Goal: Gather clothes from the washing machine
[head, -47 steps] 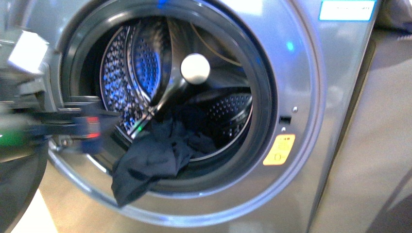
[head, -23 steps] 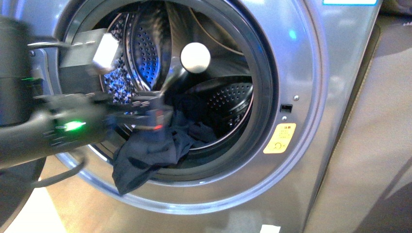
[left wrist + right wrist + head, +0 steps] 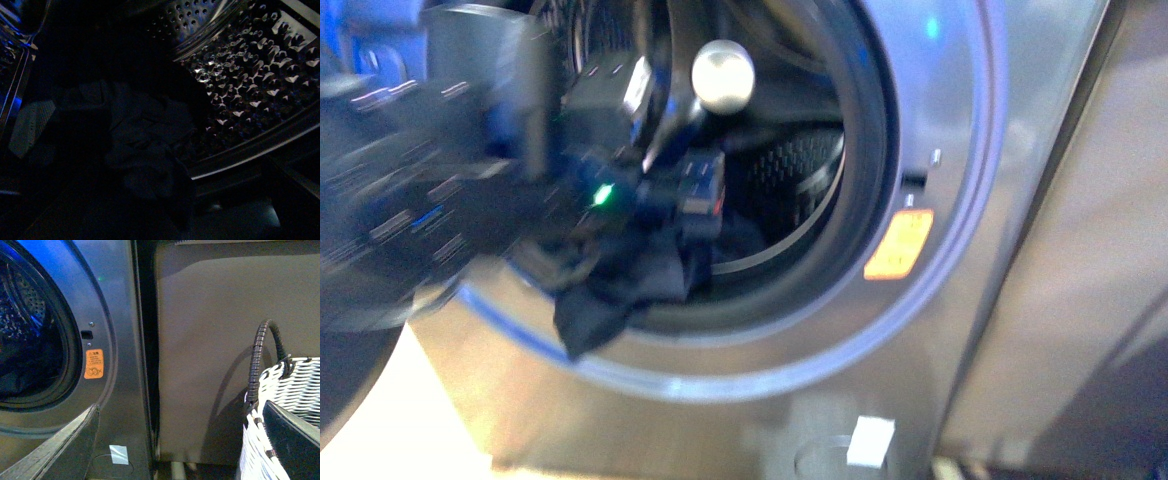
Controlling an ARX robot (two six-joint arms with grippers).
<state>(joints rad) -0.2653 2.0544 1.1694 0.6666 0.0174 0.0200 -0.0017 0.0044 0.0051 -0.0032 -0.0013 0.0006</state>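
Note:
The washing machine (image 3: 960, 150) is silver-grey, with its round mouth open and a yellow sticker (image 3: 898, 245) on its front. The dark navy clothes (image 3: 620, 290) hang out over the lower rim of the mouth. My left arm is blurred in the front view; its open gripper (image 3: 698, 195) reaches into the mouth just above the clothes. In the dim left wrist view the clothes (image 3: 145, 145) lie crumpled by the perforated drum (image 3: 250, 75); the fingers are lost in the dark. My right gripper (image 3: 180, 407) is open and empty, outside the machine (image 3: 115, 315).
A white-and-grey woven basket (image 3: 285, 405) with a dark handle stands beside the right gripper, in front of a grey panel (image 3: 210, 340). A round white knob (image 3: 723, 75) shows inside the mouth. White tape (image 3: 871, 440) marks the machine's lower front.
My left arm has swung right and deeper into the drum mouth, over the hanging clothes. The front view has shifted and blurred. The clothes hang as before.

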